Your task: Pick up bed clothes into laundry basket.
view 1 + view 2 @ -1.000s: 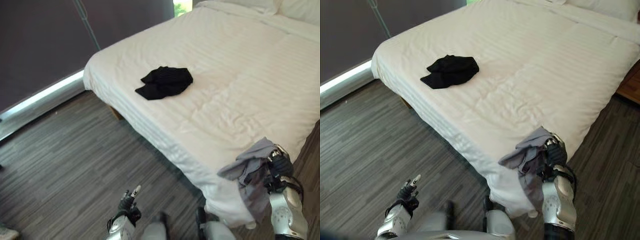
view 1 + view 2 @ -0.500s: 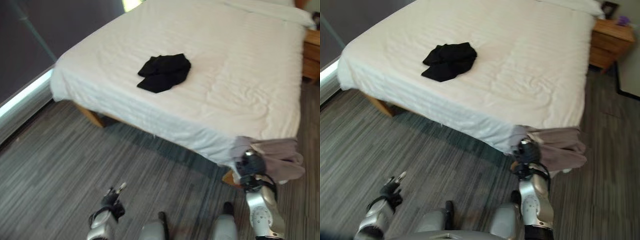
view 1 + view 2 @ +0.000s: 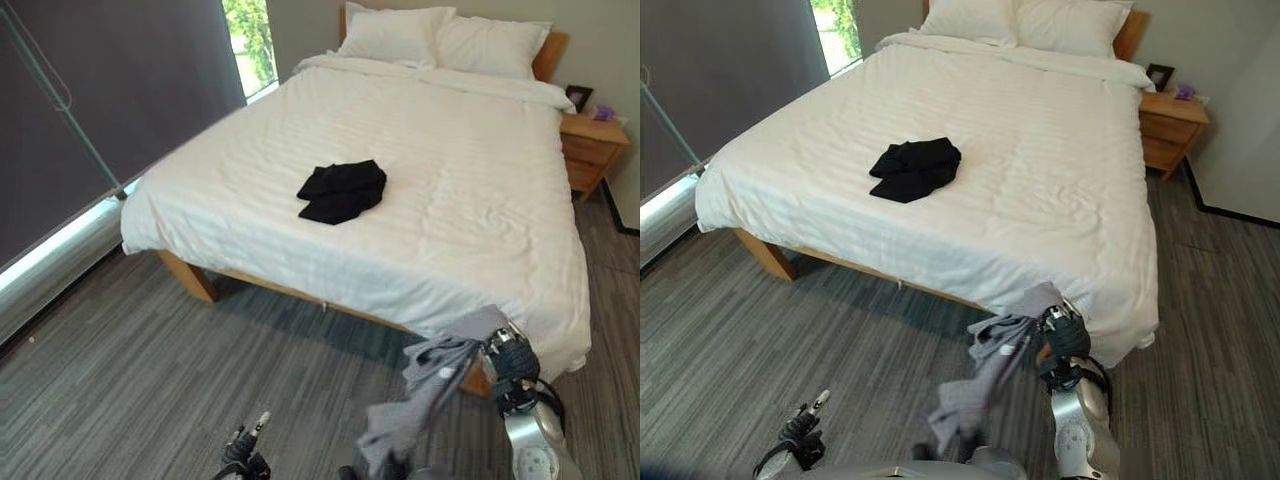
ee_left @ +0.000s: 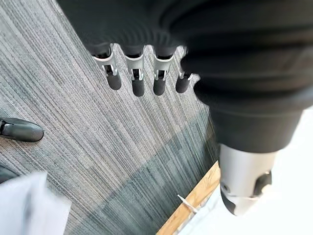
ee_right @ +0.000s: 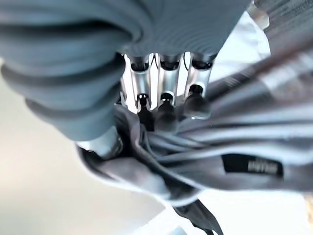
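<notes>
The grey garment [image 3: 430,385] now swings out to the left of the right hand [image 3: 510,358], clear of the bed [image 3: 480,210] corner it hung against half a second ago.

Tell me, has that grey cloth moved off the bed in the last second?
Yes. The grey cloth, gripped by the right hand, now hangs over the floor beside the bed corner instead of draping on it.

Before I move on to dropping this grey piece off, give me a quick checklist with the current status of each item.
1. Right hand closed on the grey garment: ok, fingers curled into the cloth.
2. Garment off the bed: ok, it hangs beside the bed corner.
3. Left hand free: ok, fingers straight over the floor.
4. Laundry basket located: cannot tell.
5. Bed cleared: not ok, the black garment lies on it.
</notes>
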